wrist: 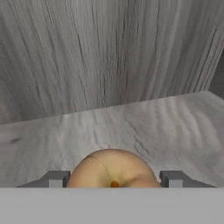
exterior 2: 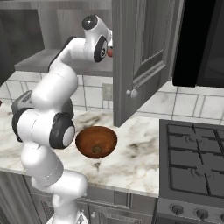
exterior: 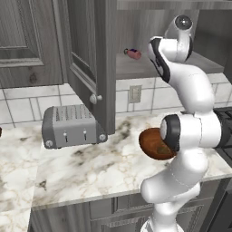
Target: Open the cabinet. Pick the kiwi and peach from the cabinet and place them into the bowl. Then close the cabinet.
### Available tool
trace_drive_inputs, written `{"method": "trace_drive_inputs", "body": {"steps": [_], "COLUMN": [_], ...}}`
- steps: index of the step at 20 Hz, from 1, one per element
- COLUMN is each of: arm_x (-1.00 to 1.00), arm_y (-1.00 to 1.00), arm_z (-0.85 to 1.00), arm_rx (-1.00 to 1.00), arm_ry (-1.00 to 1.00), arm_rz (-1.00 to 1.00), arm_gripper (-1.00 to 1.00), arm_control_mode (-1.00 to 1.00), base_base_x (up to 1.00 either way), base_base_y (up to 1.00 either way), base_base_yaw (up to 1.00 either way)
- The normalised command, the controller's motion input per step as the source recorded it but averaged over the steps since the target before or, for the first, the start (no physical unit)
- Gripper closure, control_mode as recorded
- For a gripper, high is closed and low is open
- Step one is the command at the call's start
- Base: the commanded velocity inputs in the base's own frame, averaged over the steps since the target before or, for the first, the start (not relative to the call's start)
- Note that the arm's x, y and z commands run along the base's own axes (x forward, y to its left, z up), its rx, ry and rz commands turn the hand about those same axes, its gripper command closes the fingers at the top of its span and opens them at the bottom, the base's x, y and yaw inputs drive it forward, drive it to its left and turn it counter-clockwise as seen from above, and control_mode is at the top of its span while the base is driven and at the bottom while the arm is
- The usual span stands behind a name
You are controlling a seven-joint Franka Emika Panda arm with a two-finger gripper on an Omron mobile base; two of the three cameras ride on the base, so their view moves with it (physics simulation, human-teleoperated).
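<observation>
The cabinet (exterior: 97, 59) stands open, and both doors swing out over the counter; the right door (exterior 2: 140, 57) is seen edge-on. My arm reaches onto the cabinet's lower shelf (wrist: 175, 127). In the hand view the peach (wrist: 113, 168) rests on that shelf between my fingertips, and my gripper (wrist: 114, 178) is shut on it, one fingertip (wrist: 57, 178) against each side. A red sliver of the peach (exterior 2: 110, 52) shows beside the hand. The wooden bowl (exterior 2: 83, 138) sits on the counter by the arm's base, with the kiwi (exterior 2: 96, 150) lying inside it.
A grey toaster (exterior: 72, 124) stands on the marble counter under the open left door. A pink-red bottle (exterior: 133, 54) lies on the shelf. A stove (exterior 2: 192, 162) lies to the right, with a dark microwave (exterior 2: 201, 43) above it.
</observation>
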Motion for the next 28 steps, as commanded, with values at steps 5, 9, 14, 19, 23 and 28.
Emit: {"method": "trace_drive_inputs", "body": {"steps": [5,9,14,19,23,28], "arm_x": [-1.0,-1.0,-1.0,-1.0,-1.0,-0.22], "arm_y": [-0.01,0.11,0.33,0.44,0.26,0.01], "arm_z": [0.25,0.1,0.0,0.03,0.1,-0.15], "arm_rx": [0.0,0.0,-0.04,-0.04,-0.01,-0.01], "arm_ry": [-0.18,-0.09,0.0,0.07,0.22,0.08], "arm_rz": [0.0,0.02,0.06,0.08,0.1,0.02], "arm_gripper": [1.0,1.0,1.0,1.0,1.0,1.0], "arm_control_mode": [-1.0,-1.0,-1.0,-1.0,-1.0,-1.0], "base_base_x": [0.0,0.0,0.0,0.0,0.0,0.0], "base_base_y": [0.0,0.0,0.0,0.0,0.0,0.0], "base_base_yaw": [0.0,0.0,0.0,0.0,0.0,0.0]}}
